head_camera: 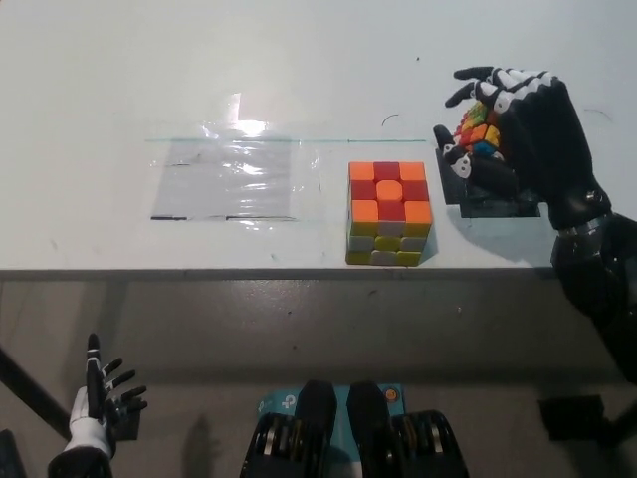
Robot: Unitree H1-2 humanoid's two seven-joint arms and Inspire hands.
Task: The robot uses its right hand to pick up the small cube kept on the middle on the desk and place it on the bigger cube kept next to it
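The bigger cube, orange and red on top with yellow and white sides, stands near the desk's front edge. To its right my black right hand is shut on the small multicoloured cube and holds it above a dark square pad, higher than the bigger cube's top and apart from it. Only part of the small cube shows between the fingers. My white left hand rests at the lower left, below the desk edge, fingers spread and holding nothing.
A clear plastic sheet lies flat on the white desk left of the bigger cube. The desk's front edge runs across the picture just below the bigger cube.
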